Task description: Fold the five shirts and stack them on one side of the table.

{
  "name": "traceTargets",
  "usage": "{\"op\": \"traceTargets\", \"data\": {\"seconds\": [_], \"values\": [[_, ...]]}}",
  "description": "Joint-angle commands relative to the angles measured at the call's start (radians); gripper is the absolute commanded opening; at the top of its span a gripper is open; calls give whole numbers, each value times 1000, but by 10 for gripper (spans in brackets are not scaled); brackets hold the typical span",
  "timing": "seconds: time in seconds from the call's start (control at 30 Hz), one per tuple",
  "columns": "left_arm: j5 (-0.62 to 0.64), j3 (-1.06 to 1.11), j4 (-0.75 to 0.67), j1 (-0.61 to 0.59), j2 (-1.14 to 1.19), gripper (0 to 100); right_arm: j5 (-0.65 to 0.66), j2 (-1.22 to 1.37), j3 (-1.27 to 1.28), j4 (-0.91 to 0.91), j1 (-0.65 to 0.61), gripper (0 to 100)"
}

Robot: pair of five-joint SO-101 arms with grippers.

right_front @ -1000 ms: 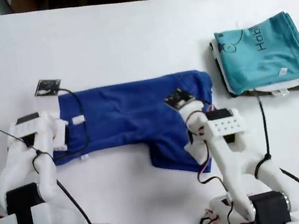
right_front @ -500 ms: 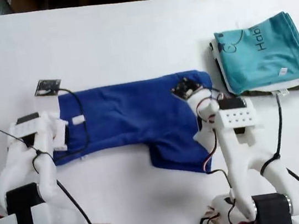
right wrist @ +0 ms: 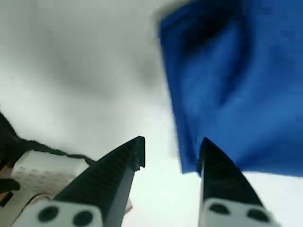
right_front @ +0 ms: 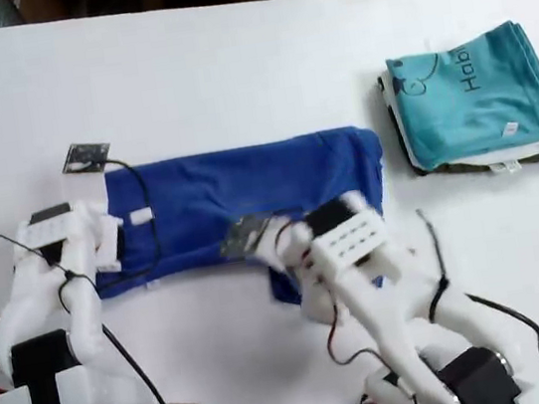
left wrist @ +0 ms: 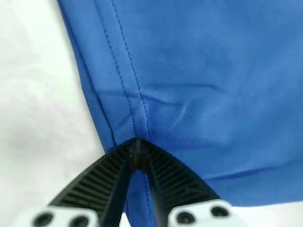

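The white table [right_front: 230, 67] carries all items and both arms. The blue shirt [right_front: 228, 193] lies flat across the middle of the table as a long horizontal band, with a lower flap extending toward the near edge under its right portion. The stack of folded shirts [right_front: 471, 98] sits at the right side of the table toward the far edge, close to the right end of the blue shirt but not touching it. A teal shirt [right_front: 474, 83] forms its top layer, with white and dark layers showing at the near edge below it. The left arm [right_front: 54, 313] stands at the near left of the table, and its forward end reaches the left edge of the blue shirt. The right arm [right_front: 382, 287] stands at the near right and leans left over the lower flap, covering part of it in the high view. The left end effector [left wrist: 136, 152] is pressed together on the stitched hem of the blue shirt, with both fingertips meeting on the fabric at its edge and white table just beside the hem. The right end effector [right wrist: 173, 144] is spread, with a clear gap between its two dark fingers, and holds nothing. It hangs over bare table just beside an edge of the blue shirt, and one finger overlaps that edge in the right wrist view. Whether that finger touches the fabric cannot be determined. A black cable [right_front: 149, 239] runs from the left arm across the left end of the blue shirt.
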Motion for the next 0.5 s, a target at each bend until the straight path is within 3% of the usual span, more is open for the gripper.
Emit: {"op": "traceTargets", "data": {"seconds": [0.0,0.47], "values": [[6,-2,-28,-9,-25,27,2,-41,41,-71,-42,193],[5,-2,-28,-9,-25,27,-3,-30,97,-255,-41,231]]}}
